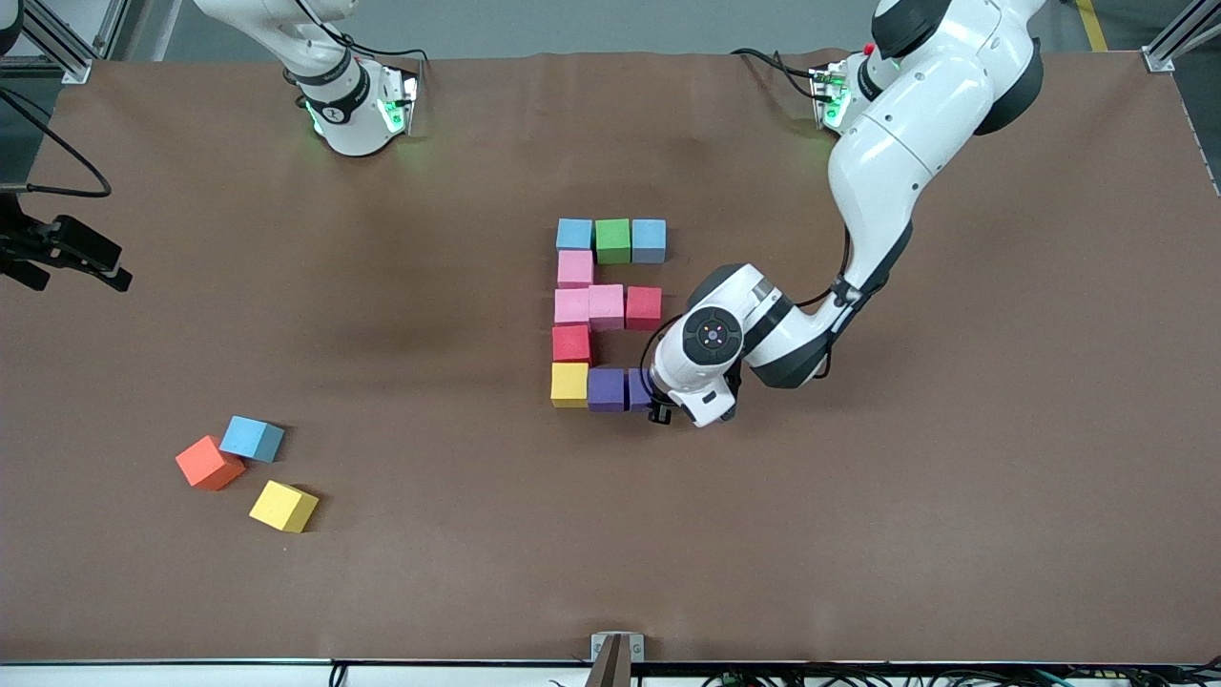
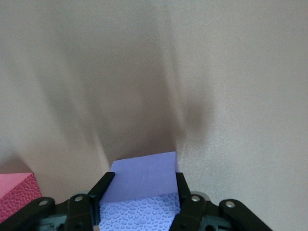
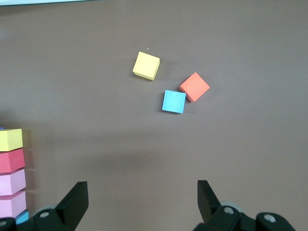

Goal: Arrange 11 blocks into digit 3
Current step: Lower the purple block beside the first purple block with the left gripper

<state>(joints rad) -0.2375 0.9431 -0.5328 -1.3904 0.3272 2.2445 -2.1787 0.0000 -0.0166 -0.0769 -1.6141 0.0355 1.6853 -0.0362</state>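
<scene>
Brown matte counter (image 1: 954, 534) w/ slight wrinkles, soft shadows, grey floor (image 1: 572, 24) along top edge, aluminium frame posts (image 1: 1178, 33) at corners, yellow floor stripe (image 1: 1090, 24), black cables (image 1: 858, 676) along white front rail.

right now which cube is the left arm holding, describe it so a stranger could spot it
Start at the figure of coloured cubes in the middle of the brown table. In its row nearest the front camera sit a yellow cube, a purple cube, then a second purple cube at the left arm's end. Only that end cube is half hidden under the left end effector, shut on it.
</scene>
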